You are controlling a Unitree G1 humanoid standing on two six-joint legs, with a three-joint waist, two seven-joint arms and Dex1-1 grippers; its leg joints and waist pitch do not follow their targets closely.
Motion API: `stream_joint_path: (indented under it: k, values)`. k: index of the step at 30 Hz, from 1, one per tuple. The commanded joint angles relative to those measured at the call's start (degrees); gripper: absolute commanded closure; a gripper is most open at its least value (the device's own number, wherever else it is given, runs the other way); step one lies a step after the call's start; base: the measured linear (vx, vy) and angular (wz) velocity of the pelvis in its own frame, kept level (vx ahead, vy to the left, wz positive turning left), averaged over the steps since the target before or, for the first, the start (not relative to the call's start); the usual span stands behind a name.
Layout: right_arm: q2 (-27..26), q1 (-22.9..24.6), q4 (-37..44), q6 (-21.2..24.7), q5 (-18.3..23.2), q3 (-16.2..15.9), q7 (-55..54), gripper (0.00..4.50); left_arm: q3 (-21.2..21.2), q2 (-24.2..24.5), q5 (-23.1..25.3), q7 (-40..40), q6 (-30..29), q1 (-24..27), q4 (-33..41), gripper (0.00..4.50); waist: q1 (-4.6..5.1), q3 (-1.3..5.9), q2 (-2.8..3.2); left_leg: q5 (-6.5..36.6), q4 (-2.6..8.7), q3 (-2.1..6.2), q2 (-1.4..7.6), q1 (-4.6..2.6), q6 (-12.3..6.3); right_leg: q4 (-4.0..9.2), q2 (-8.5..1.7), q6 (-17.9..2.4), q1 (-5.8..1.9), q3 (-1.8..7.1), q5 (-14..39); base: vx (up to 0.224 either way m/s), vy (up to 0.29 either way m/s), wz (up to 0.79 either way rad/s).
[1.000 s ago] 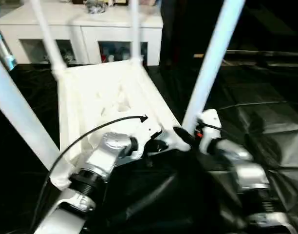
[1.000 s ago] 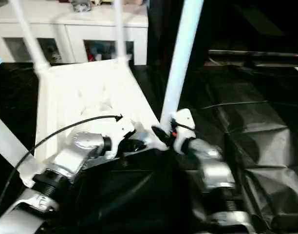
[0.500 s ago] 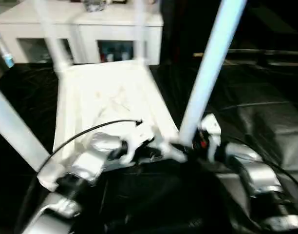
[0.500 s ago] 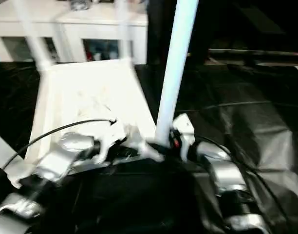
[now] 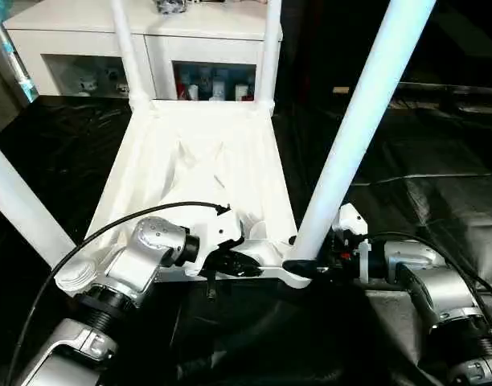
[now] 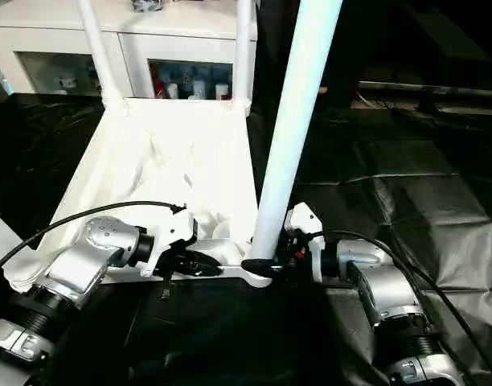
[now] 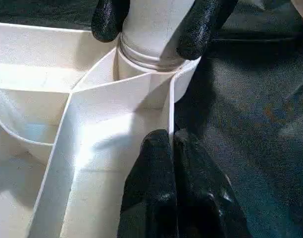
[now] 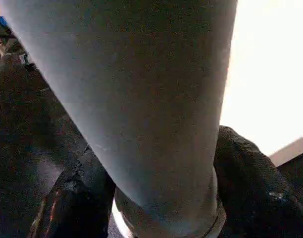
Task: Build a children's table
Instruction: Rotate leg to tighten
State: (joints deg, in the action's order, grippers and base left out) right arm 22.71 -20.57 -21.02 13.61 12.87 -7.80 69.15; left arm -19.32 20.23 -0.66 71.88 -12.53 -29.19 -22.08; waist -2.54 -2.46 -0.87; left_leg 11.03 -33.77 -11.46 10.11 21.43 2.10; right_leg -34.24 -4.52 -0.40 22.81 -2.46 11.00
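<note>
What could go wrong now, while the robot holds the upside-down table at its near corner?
1. The right gripper straddles the near leg at its base; a twist or pull there could work the leg out of its socket.
2. The left gripper, shut on the thin frame wall, has a small hold and might slip.

Kids' table point(image 5: 199, 165), all-white plastic, lay upside down at frame centre, ribbed underside up; four round legs point(image 5: 362, 121) stood upright in corner sockets.
</note>
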Motion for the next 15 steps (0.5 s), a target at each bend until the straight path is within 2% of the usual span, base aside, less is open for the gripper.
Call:
stream_joint_path:
  k: [1,2,3,5,6,8,9,10,12,15]
  values:
    - [-2.29,0.77,0.16,2.54,1.38,-0.56,-1.23,2.04,0.36,-1.29,-0.09,-3.91,-0.57,-0.24,1.1,4.5,0.0,3.17,-0.52,9.03,3.93,1.29,3.54,-0.97,-3.82,3.43,-3.96,-14.81,-2.46,2.32,7.57,0.0,0.0,0.0]
    - [-4.04,1.14,-0.73,2.23,0.27,-0.07,-5.63,2.04,0.9,-2.48,0.86,-7.13,-1.23,-0.68,0.32,4.5,-0.05,3.11,-0.6,8.89,3.95,1.33,3.56,-0.98,-3.84,3.45,-4.04,-14.77,-2.38,2.37,7.57,0.0,0.0,0.0]
    - [-4.04,1.14,-0.73,2.23,0.27,-0.07,-5.63,2.04,0.9,-2.48,0.86,-7.13,-1.23,-0.68,0.32,4.5,0.04,3.08,-0.68,8.87,3.96,1.32,3.55,-0.93,-3.67,3.44,-4.02,-14.7,-2.32,2.38,7.76,0.0,0.0,0.0]
    - [-7.54,1.04,-4.46,0.46,-3.27,0.81,-16.61,2.05,2.17,-5.27,2.84,-14.82,-2.86,-1.95,-1.87,4.5,0.28,2.79,-0.63,11.14,4.21,1.4,3.46,-1.05,-2.02,3.92,-4.02,-13.8,-2.03,2.35,12.12,0.0,0.0,0.0]
    - [-9.15,0.74,-6.12,0.02,-4.08,1.66,-21.05,2.05,2.71,-6.65,3.16,-17.61,-3.6,-2.46,-2.68,4.5,0.67,2.58,-0.83,13.61,4.46,1.63,3.28,-0.93,-0.87,4.33,-4.04,-12.58,-2.15,2.28,16.49,0.0,0.0,0.0]
    - [-12.54,0.13,-8.54,0.25,-4.62,3.41,-28.57,2.11,3.72,-9.79,3.58,-23.11,-4.9,-3.46,-4.42,4.5,1.23,2.53,-0.82,16.49,4.67,2.03,3.21,-0.93,0.87,4.83,-4.27,-10.45,-2.08,2.2,22.62,0.0,0.0,0.0]
    - [-13.68,-0.13,-9.17,0.39,-4.83,3.91,-30.97,2.12,3.81,-10.79,3.75,-24.54,-5.28,-3.67,-4.76,4.5,1.43,2.51,-0.88,17.03,4.78,2.18,3.2,-0.84,1.26,4.92,-4.18,-9.77,-2.12,2.12,23.86,0.0,0.0,0.0]
    - [-15.26,-0.46,-9.78,0.74,-5.08,4.43,-33.82,2.12,3.89,-12.1,3.92,-26.3,-5.81,-3.82,-5.02,4.5,1.64,2.63,-0.52,17.72,4.82,2.36,3.09,-0.92,1.48,5.21,-4.19,-8.65,-1.98,2.13,24.52,0.0,0.0,0.0]
    - [-17.97,-1.12,-10.51,0.78,-5.97,4.36,-37.55,2.14,3.43,-14.29,4.24,-28.59,-6.67,-3.74,-4.95,4.5,1.93,2.61,-0.66,18.4,4.75,2.19,3.05,-1.08,1.3,5.47,-4.0,-8.6,-1.65,2.19,24.05,0.0,0.0,0.0]
    - [-20.23,-1.4,-10.28,-0.64,-5.91,2.51,-35.48,2.14,2.06,-16.25,4.72,-29.08,-7.07,-3.07,-4.3,4.5,2.1,2.62,-0.41,19.54,4.75,2.2,3.04,-1.12,0.53,5.72,-3.93,-8.6,-1.51,2.21,24.1,0.0,0.0,0.0]
